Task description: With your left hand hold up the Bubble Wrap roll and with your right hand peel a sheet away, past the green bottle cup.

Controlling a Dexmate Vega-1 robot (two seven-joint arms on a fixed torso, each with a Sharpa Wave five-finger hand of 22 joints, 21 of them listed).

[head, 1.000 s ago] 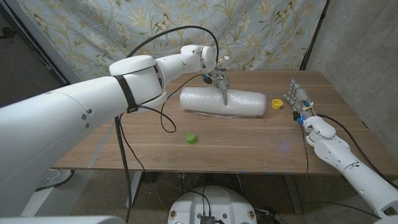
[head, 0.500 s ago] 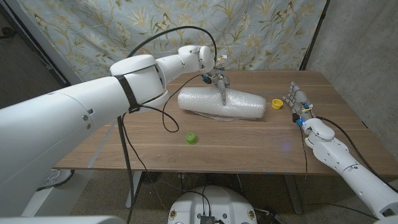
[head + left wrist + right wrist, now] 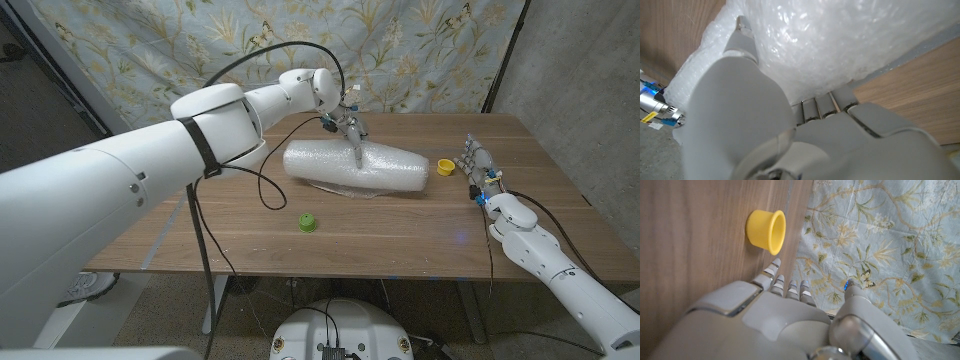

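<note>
The left hand (image 3: pixel 347 128) grips the white cylindrical bubble-wrap roll (image 3: pixel 356 167), apparently tilted off the wooden desk (image 3: pixel 400 225). The right hand (image 3: pixel 478 164), fingers apart and empty, should approach the loose edge near the small green bottle cup (image 3: pixel 307 223).

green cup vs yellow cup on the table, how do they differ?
Colour: the green cup is green, the yellow cup yellow. Place: the green cup sits alone near the table's front, on the near side of the bubble wrap roll; the yellow cup sits just off the roll's right end, close to the right hand. Both are small and untouched.
</note>
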